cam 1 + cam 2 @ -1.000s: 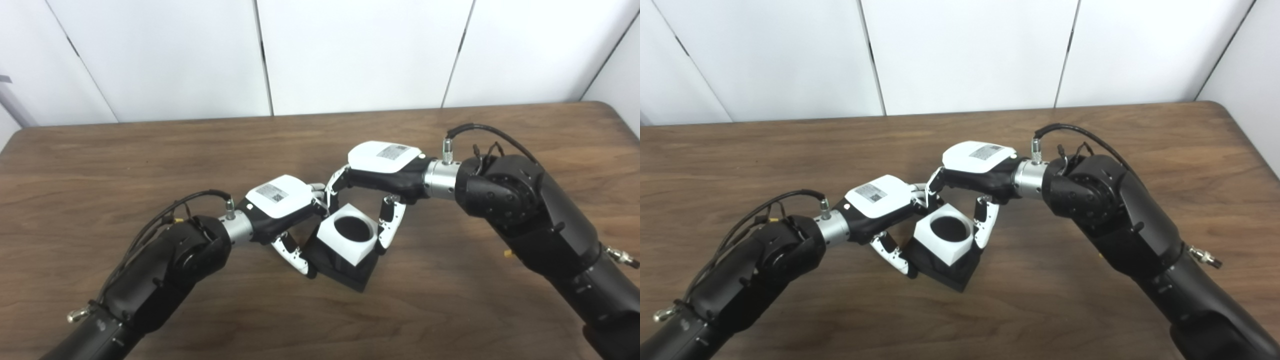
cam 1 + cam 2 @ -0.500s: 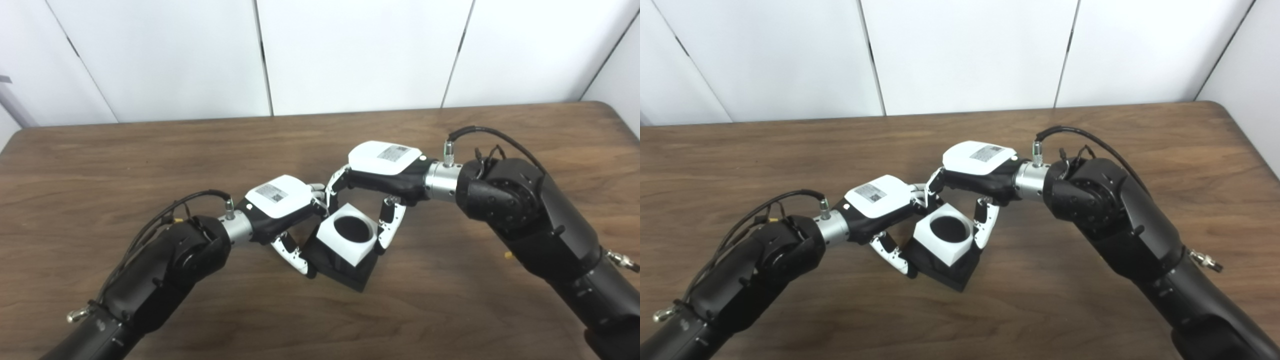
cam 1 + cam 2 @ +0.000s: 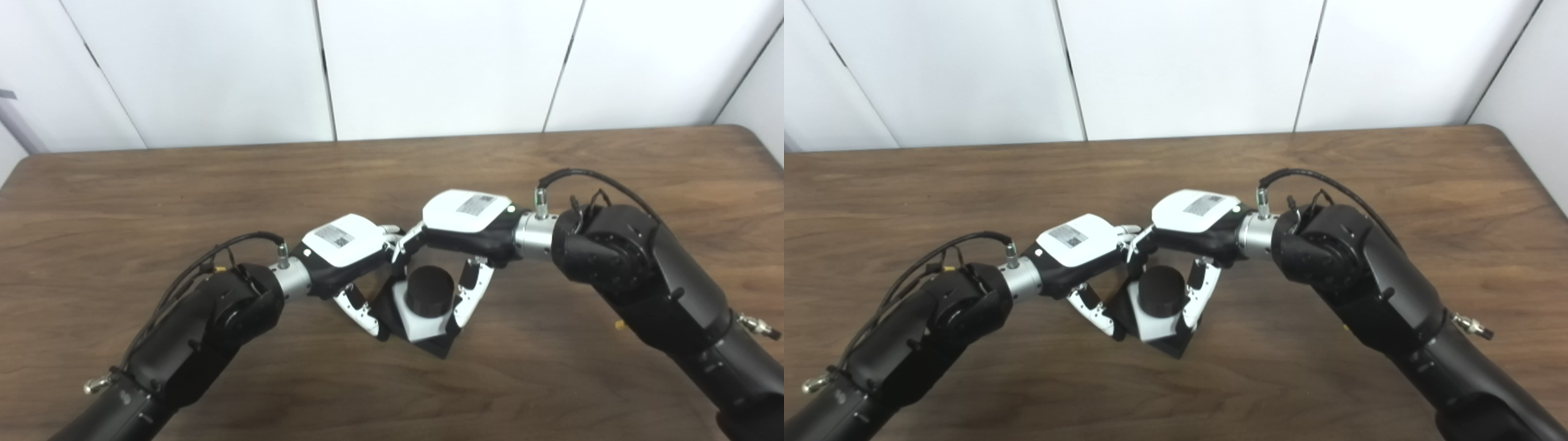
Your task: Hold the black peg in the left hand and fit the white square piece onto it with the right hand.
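The black peg stands up from a black square base on the table's middle. The white square piece sits low around the peg, and the peg's round top pokes up through its hole. My left hand is shut on the base from the left, its thumb against the near left side. My right hand is letting go of the white piece, fingers on its far side and thumb on its right. The same group shows in the right eye view, with the peg between both hands.
A brown wooden table spreads wide on every side of the hands. White wall panels stand behind the far edge. My two forearms come in from the bottom corners and meet at the middle.
My right hand has pushed the white square piece down over the peg; the peg's top now stands out above the piece. The left hand stays on the base.
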